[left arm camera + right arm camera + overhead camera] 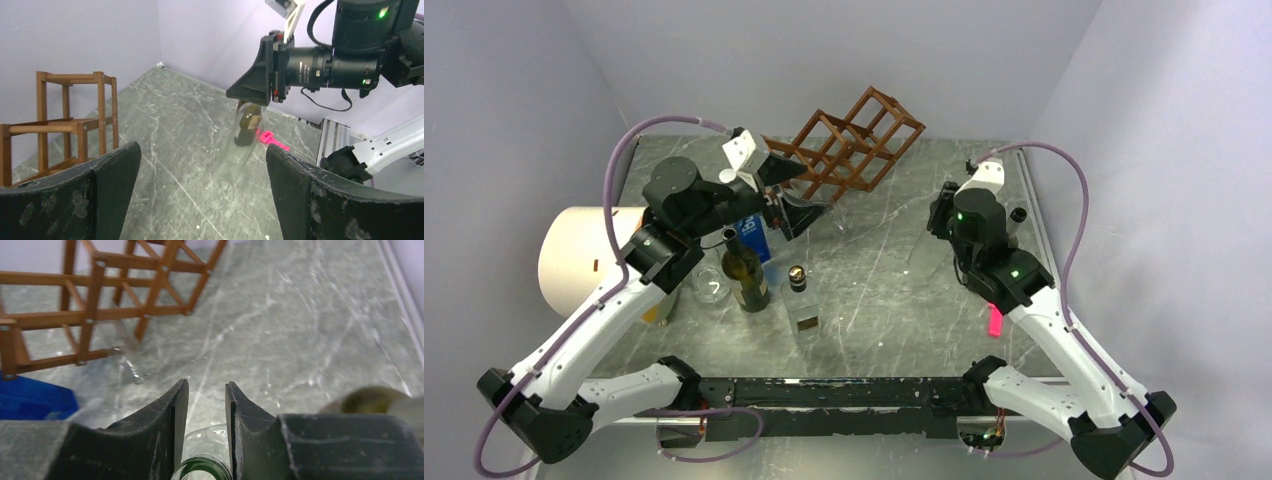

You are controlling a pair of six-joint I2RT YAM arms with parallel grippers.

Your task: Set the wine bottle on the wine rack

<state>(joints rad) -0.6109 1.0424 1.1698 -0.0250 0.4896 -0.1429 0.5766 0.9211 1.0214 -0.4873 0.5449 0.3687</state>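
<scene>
Right gripper [206, 386] pinches neck of clear glass bottle [241, 142] at 3 o'clock; left gripper [202, 150] spread wide by reddish-brown wooden wine rack [849, 145], 12 o'clock.

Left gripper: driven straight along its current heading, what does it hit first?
Probably the clear bottle held at its neck by the right gripper: in the left wrist view it sits just right of centre between the fingers of the open left gripper. Depth is unclear; the tabletop below is out of its path.

Matt reddish wooden wine rack [849, 145], clear glass wine bottle [236, 152], grey marbled table [894, 262]
</scene>
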